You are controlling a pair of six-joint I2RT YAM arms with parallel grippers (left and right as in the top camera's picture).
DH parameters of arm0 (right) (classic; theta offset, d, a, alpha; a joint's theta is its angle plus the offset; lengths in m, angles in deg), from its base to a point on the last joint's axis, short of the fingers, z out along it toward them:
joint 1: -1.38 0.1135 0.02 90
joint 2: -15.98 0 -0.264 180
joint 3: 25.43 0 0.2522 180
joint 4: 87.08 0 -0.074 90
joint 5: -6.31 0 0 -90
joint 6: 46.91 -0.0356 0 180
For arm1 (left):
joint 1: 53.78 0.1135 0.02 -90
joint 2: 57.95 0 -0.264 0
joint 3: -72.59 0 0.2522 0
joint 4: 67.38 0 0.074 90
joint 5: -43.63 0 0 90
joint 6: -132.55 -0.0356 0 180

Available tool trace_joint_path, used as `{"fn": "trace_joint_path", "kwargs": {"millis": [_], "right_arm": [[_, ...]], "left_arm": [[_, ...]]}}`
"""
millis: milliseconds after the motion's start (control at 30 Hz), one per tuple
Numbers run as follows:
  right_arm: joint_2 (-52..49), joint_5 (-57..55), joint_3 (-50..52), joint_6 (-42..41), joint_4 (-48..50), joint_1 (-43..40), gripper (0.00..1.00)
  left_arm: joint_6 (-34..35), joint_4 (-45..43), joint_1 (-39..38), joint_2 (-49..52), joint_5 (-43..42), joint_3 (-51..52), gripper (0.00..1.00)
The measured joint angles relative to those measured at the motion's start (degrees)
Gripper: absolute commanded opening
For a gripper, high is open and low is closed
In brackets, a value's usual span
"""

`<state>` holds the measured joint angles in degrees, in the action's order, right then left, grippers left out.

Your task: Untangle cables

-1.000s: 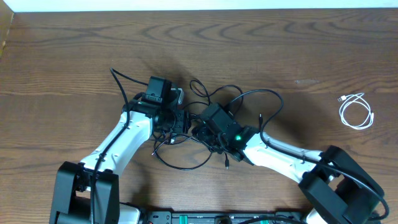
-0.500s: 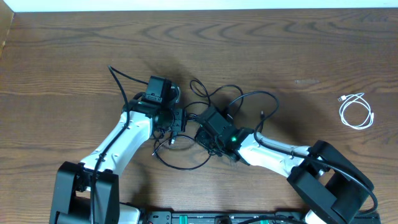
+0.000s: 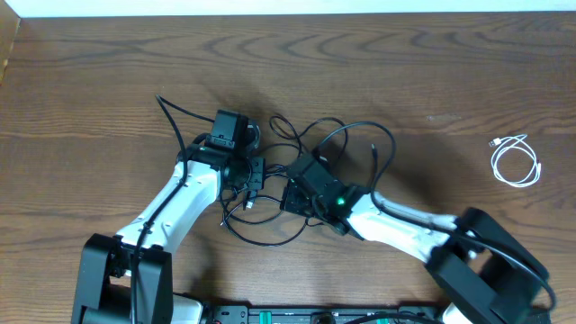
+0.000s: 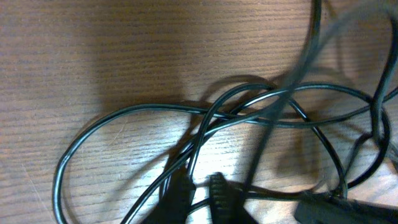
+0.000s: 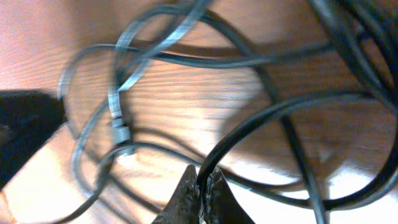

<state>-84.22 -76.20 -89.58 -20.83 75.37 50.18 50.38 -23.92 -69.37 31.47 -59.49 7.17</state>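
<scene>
A tangle of black cables (image 3: pixel 315 148) lies at the middle of the table. My left gripper (image 3: pixel 255 183) is at the tangle's left side. In the left wrist view its fingertips (image 4: pixel 221 195) stand only a narrow gap apart, with strands of black cable (image 4: pixel 161 107) running in along the left finger. My right gripper (image 3: pixel 290 193) is close beside it on the right. In the right wrist view, that gripper (image 5: pixel 202 180) is shut on one black cable (image 5: pixel 219 154), which arcs up and to the right from the tips.
A coiled white cable (image 3: pixel 516 160) lies apart at the right side of the table. A small plug (image 5: pixel 118 130) on a thin strand lies left of the right gripper. Both arms crowd the tangle from the front.
My right gripper has slid left toward the left gripper with its cable, and the big loop at the tangle's right has shifted left. The left gripper has barely moved.
</scene>
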Motion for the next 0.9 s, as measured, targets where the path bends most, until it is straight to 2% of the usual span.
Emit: {"fn": "trace_joint_path", "kwargs": {"millis": [200, 500, 733, 900], "right_arm": [[12.31, 0.2, 0.09, 6.82, -1.42, 0.0, 0.01], [30.73, -0.52, 0.11, 18.05, -8.7, -1.05, 0.01], [45.0, -0.72, 0.11, 22.8, -9.79, -3.23, 0.01], [54.25, -1.97, 0.09, 24.33, -18.43, -7.32, 0.01]], "left_arm": [[0.09, 0.48, 0.0, 0.0, 0.83, 0.0, 0.08], [5.95, 2.67, 0.0, 0.0, 9.88, 0.0, 0.07], [7.37, 2.95, 0.0, 0.0, 11.5, 0.0, 0.07], [8.28, 4.07, 0.61, -0.04, 11.78, 0.0, 0.07]]}}
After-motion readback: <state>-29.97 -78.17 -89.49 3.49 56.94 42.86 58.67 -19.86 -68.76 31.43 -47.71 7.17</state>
